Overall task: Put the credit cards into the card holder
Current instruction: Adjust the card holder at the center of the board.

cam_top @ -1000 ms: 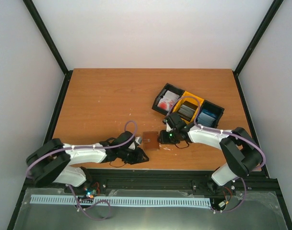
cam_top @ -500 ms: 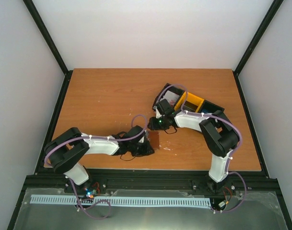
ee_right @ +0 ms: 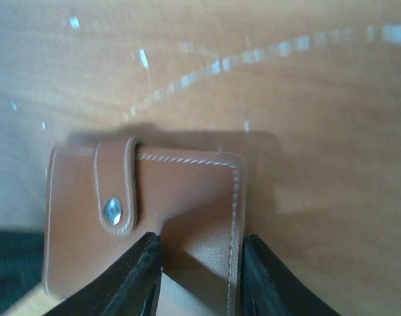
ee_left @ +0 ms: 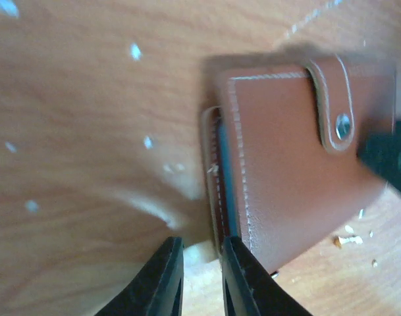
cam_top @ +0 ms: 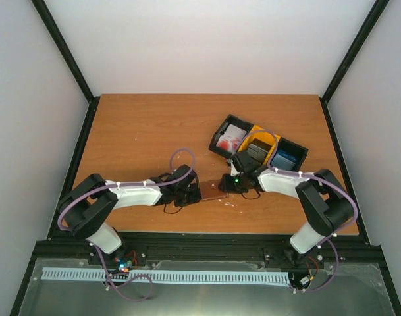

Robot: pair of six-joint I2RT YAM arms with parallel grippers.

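Surface: orange-brown wood-grain laminate table [cam_top: 141, 138], smooth, with glare streaks and pale specks under both wrist cams. Room: plain white walls [cam_top: 207, 46], black frame posts [cam_top: 62, 49] in the back corners.

Small brown leather card holder [ee_left: 286, 171]: flat rectangle, rounded corners, pale stitching round the edges, tab snapped down on a metal stud [ee_left: 343, 125]. It sat right at the left claw [ee_left: 200, 242] tips, and between the two claws in the top view. A thin blue-green strip showed between its covers on the side facing the left claw. I couldn't tell lining from card.

Left claw: black fingers nearly together, narrow gap, holder's near corner at the tips. I couldn't tell whether it pinched the lower cover.

Right claw [ee_right: 200, 238]: black fingers apart, straddling the holder's stitched corner, one over the leather face, the other just outside the edge. Leather looked creased between them. I couldn't tell whether it gripped.

Thin rectangular plastic credit cards [cam_top: 230, 137] sat beyond the right claw in a row of three open plastic bins [cam_top: 272, 140], black-yellow-black: white-and-red, dark grey, blue.
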